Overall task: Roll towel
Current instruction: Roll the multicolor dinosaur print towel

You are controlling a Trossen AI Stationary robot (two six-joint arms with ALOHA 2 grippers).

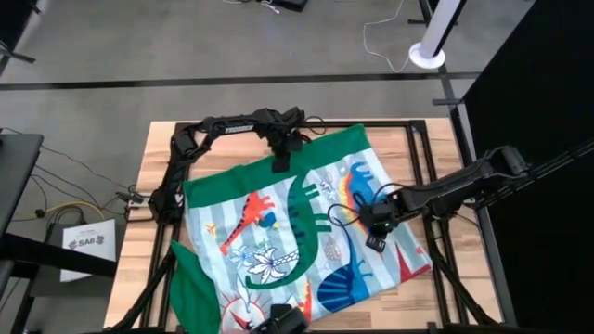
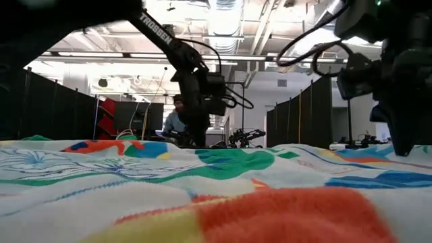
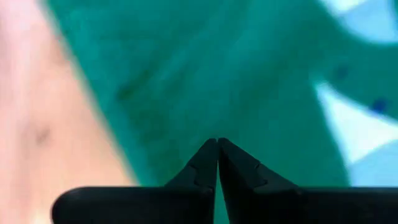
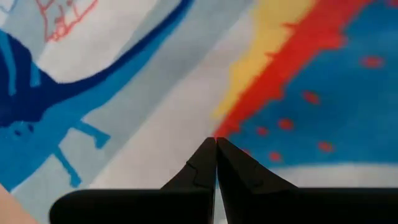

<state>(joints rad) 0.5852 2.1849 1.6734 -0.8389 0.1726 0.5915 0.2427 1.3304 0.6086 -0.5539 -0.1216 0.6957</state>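
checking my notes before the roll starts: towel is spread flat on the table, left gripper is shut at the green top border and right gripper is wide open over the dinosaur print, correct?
Not quite: the right gripper is shut, not wide open. The right wrist view shows its two dark fingers meeting at the tips over the towel. The rest holds: the towel lies spread on the table, and the left gripper is shut at the green border.
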